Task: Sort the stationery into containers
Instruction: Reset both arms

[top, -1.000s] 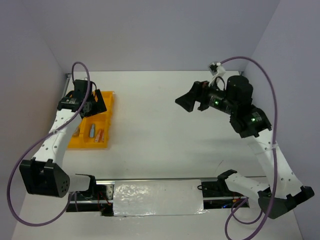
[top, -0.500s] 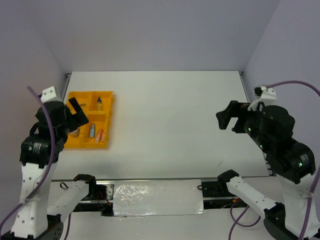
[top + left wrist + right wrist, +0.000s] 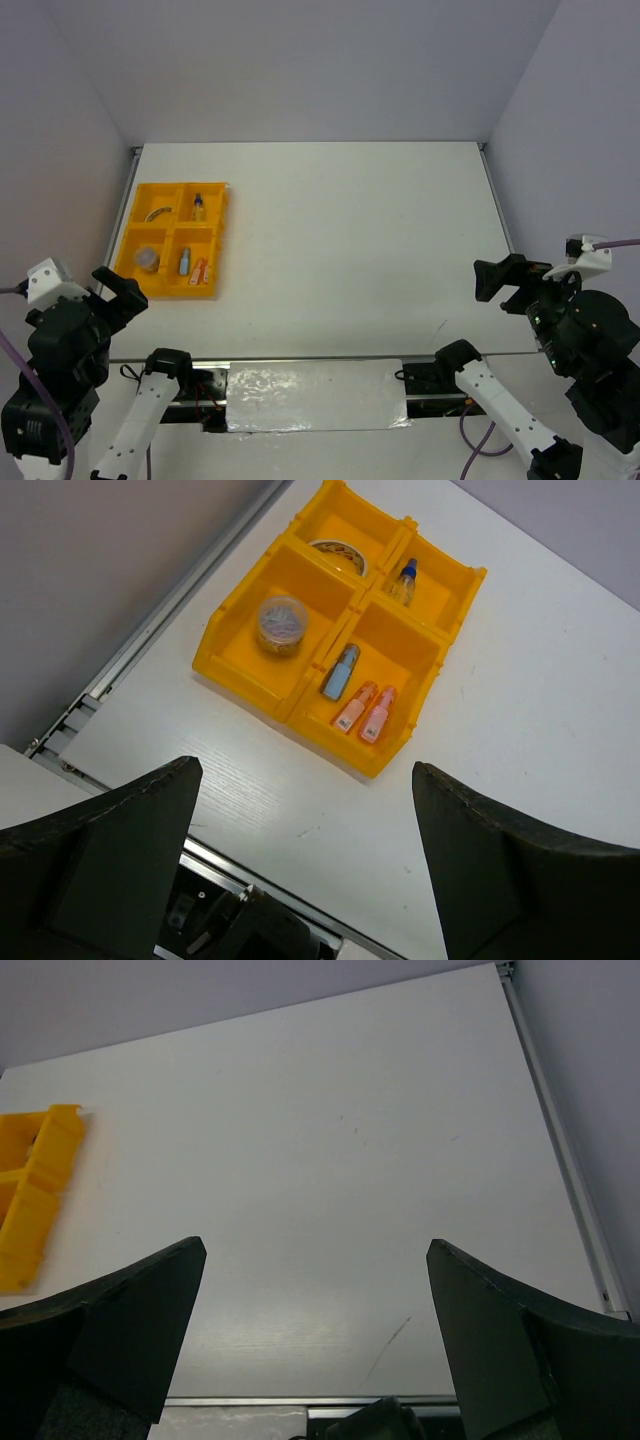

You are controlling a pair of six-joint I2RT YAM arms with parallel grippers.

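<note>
The yellow-orange tray (image 3: 222,240) lies at the table's left and shows in the left wrist view (image 3: 240,602). Its compartments hold the beige tape ring (image 3: 338,552), the clear bottle with blue cap (image 3: 404,581), the clear round jar (image 3: 281,623), and the blue clip piece (image 3: 340,672) beside the orange piece (image 3: 353,707) and pink piece (image 3: 379,713). My left gripper (image 3: 120,290) is open and empty, high above the near left corner. My right gripper (image 3: 510,280) is open and empty, high at the near right. The tray's edge shows in the right wrist view (image 3: 40,1185).
A metal rail (image 3: 320,362) runs along the table's near edge, with a silver foil patch (image 3: 315,395) between the arm bases. Grey walls close the left, back and right sides. A thin dark scratch (image 3: 385,1338) marks the table near the right front.
Both arms have pulled back from the table toward the near corners and the left has risen. The left gripper has left the tray, and the right has withdrawn from the middle right. The tray's items stayed put.
</note>
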